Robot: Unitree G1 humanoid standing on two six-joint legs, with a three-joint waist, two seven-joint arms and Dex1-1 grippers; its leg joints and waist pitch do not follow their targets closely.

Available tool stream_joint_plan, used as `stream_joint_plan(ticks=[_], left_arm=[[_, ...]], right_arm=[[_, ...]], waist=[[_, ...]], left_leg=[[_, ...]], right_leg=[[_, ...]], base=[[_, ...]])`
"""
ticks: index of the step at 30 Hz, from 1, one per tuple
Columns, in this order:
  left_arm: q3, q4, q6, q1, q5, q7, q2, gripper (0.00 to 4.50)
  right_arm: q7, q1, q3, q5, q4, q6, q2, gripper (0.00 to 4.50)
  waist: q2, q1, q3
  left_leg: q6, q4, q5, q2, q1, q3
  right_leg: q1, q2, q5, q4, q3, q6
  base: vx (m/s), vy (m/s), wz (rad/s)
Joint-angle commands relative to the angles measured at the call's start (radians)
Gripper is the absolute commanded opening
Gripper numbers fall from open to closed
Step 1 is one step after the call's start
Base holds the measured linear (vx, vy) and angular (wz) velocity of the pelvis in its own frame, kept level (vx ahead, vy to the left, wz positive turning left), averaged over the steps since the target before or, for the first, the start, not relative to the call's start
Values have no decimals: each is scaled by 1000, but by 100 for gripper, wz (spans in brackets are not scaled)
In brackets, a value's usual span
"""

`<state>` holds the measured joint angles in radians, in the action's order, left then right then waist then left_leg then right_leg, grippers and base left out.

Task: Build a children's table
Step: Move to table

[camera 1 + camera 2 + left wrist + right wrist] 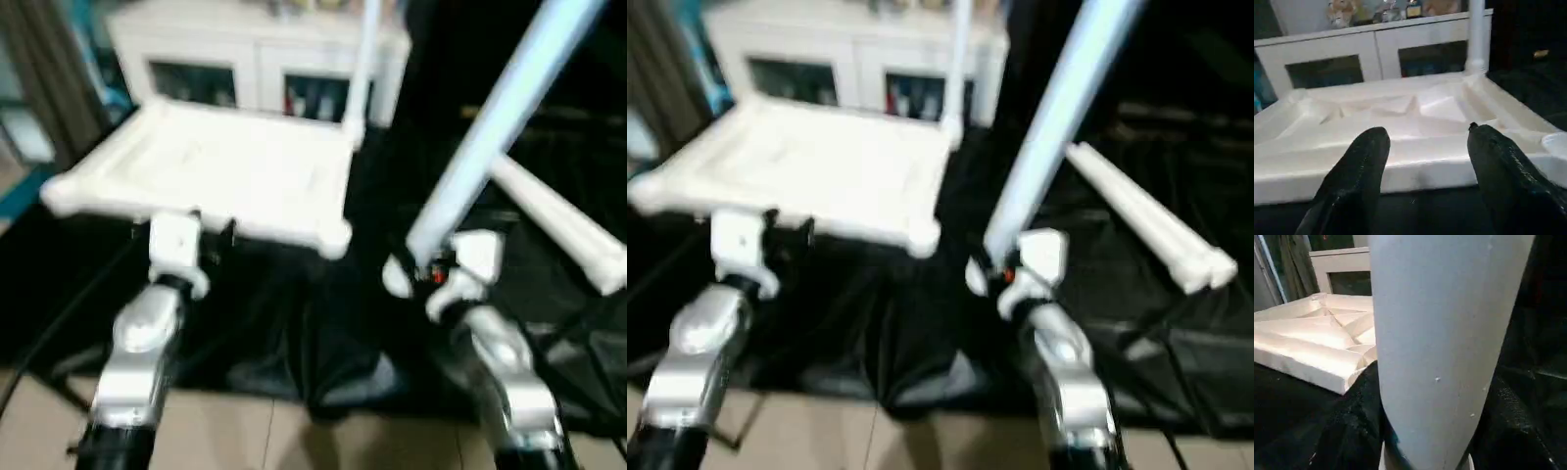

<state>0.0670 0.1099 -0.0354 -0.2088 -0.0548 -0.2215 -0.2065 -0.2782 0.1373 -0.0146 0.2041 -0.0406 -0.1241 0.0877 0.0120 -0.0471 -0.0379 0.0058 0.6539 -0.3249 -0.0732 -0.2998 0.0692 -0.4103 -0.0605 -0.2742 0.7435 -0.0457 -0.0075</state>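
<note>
Leg [509,98] clamped in right tool [1425,431] | left tool [1425,161] gaping

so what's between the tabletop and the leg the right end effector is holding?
Only black cloth. The head views show that stretch bare between the tabletop and the held leg.

The children's table [225,176] and the leg [1444,342] look like smooth, faintly glossy white plastic, the black table cover [294,333] creased matt cloth, the forearms [137,362] brushed silver metal.
</note>
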Motion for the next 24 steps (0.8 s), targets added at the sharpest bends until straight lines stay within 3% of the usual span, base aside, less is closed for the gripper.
stream_joint_plan(ticks=[1, 2, 3, 4, 5, 6, 7, 8, 9, 10, 11, 12, 13, 14, 15, 16, 17, 18, 19, 20, 21, 22, 23, 24], left_arm=[[-19, -4, -1, -11, -4, -2, 12, 297], [-20, -4, -1, -11, -4, -2, 11, 297], [-21, -4, 0, -11, -6, -2, 10, 297], [-20, -2, 1, -12, -6, -2, 9, 297], [-21, -2, 1, -12, -6, -3, 8, 297], [-19, -2, 2, -12, -4, -5, 9, 297], [-18, -2, 2, -12, -3, -6, 10, 297], [-18, -2, 2, -12, -3, -6, 11, 297], [-19, -2, 2, -11, -2, -7, 11, 297], [-19, -2, 2, -11, -2, -7, 11, 297], [-19, -3, 2, -11, -2, -7, 11, 297], [-20, -3, 2, -11, -2, -7, 11, 297], [-21, -3, 3, -11, -1, -7, 11, 297], [-22, -2, 3, -11, -2, -7, 10, 297], [-23, -1, 4, -11, -2, -7, 9, 297], [-24, 0, 4, -11, -2, -7, 8, 297], [-25, 0, 5, -11, -2, -7, 8, 297], [-25, 2, 5, -12, -3, -8, 7, 297], [-25, 2, 6, -12, -3, -9, 7, 297], [-24, 2, 6, -12, -2, -10, 7, 297], [-23, 3, 6, -12, -1, -12, 8, 297], [-22, 3, 6, -12, -1, -14, 8, 297], [-22, 2, 5, -12, -1, -15, 8, 297], [-22, 2, 5, -12, -1, -15, 8, 297]], right_arm=[[4, 5, -27, 8, 18, 3, 15, 188], [2, 6, -29, 6, 18, 2, 14, 188], [1, 7, -31, 5, 18, 1, 12, 188], [0, 10, -32, 5, 15, 2, 12, 188], [0, 10, -32, 5, 13, 3, 12, 188], [1, 11, -31, 5, 12, 4, 13, 188], [2, 11, -30, 6, 11, 5, 14, 188], [3, 11, -29, 6, 11, 6, 15, 188], [3, 11, -29, 7, 9, 7, 16, 188], [3, 11, -29, 7, 9, 7, 16, 188], [3, 11, -29, 8, 8, 8, 16, 188], [2, 11, -30, 7, 8, 8, 16, 188], [0, 11, -31, 6, 7, 8, 15, 188], [-1, 12, -32, 5, 6, 8, 14, 188], [-2, 13, -33, 5, 4, 8, 13, 188], [-2, 13, -33, 4, 4, 8, 13, 188], [-2, 13, -33, 4, 4, 8, 12, 188], [-2, 14, -32, 3, 2, 9, 11, 188], [-2, 13, -32, 3, 3, 9, 10, 188], [-2, 13, -32, 3, 3, 9, 11, 188], [0, 12, -28, 5, 4, 10, 12, 188], [1, 11, -27, 6, 5, 10, 12, 188], [2, 11, -26, 7, 6, 9, 13, 188], [2, 11, -26, 7, 6, 9, 13, 188]], waist=[[6, 30, 55], [-30, 30, 60], [-73, -8, 47], [-67, -26, 60], [-56, -30, 61], [-51, -36, 58], [-38, -33, 49], [-7, -31, 46], [55, -16, 50], [63, 32, 50], [47, 46, 57], [47, 46, 53], [44, 45, 54], [22, 41, 52], [-5, 33, 47], [-34, 26, 51], [-70, -14, 70], [-54, -42, 60], [-50, -43, 55], [-38, -46, 44], [-11, -45, 41], [7, -42, 40], [46, -17, 39], [50, 14, 57]], left_leg=[[386, -118, 140, -123, 94, -84], [331, -83, 141, -58, 63, -31], [230, 9, 11, 7, -47, 24], [173, 54, -11, -3, -58, 19], [65, 81, 43, -31, -103, 3], [24, 80, 73, -35, -112, 0], [-19, 70, 116, -56, -130, -4], [-23, -7, 169, -92, -121, -7], [16, -121, 129, -134, -58, -26], [66, -133, 104, -180, 17, -76], [194, -135, 13, -217, 73, -120], [311, -122, 55, -212, 76, -117], [359, -115, 105, -209, 83, -111], [416, -113, 162, -199, 83, -90], [383, -102, 119, -147, 51, -42], [330, -83, 55, -103, 13, -6], [242, 27, -6, -12, -87, 43], [134, 69, 43, -41, -117, 23], [87, 71, 70, -43, -126, 20], [31, 52, 120, -53, -133, 17], [29, -10, 147, -83, -118, 16], [40, -51, 157, -98, -104, 21], [79, -126, 100, -151, -52, -12], [136, -131, 90, -191, 24, -57]], right_leg=[[-58, -26, 47, -61, -1, 17], [2, -63, 116, -142, 37, -40], [131, -154, -54, -235, 144, -144], [159, -197, -155, -250, 178, -206], [197, -207, -173, -235, 173, -302], [197, -193, -125, -229, 158, -333], [191, -179, -20, -229, 137, -389], [167, -135, -17, -221, 76, -378], [112, -11, -74, -165, -3, -237], [37, 26, -96, -88, -24, -169], [2, -1, -125, -44, -22, -92], [-28, -11, -81, -20, -20, -29], [-43, -17, -59, -18, -18, -7], [-54, -33, -10, -31, -4, 18], [-17, -57, 49, -106, 23, -14], [32, -79, 63, -152, 52, -30], [168, -152, 20, -211, 154, -160], [185, -194, -21, -225, 167, -240], [189, -180, -30, -223, 151, -261], [184, -159, -63, -230, 118, -289], [174, -132, -115, -235, 80, -301], [167, -108, -153, -237, 53, -283], [120, -15, -147, -179, -5, -191], [72, 3, -115, -121, -24, -160]], base=[[85, 3, 2], [110, -59, 2], [95, -95, 10], [95, -95, 10], [97, -78, 2], [113, -38, -7], [113, -38, -7], [98, 0, -4], [117, 50, -2], [117, 50, -2], [120, 59, 2], [103, 24, 2], [103, 24, 2], [101, -13, 1], [88, -49, 2], [88, -49, 2], [84, -86, 11], [86, -94, 12], [86, -94, 12], [87, -64, -1], [83, -25, 0], [83, -25, 0], [97, 40, 0], [122, 58, 2]])
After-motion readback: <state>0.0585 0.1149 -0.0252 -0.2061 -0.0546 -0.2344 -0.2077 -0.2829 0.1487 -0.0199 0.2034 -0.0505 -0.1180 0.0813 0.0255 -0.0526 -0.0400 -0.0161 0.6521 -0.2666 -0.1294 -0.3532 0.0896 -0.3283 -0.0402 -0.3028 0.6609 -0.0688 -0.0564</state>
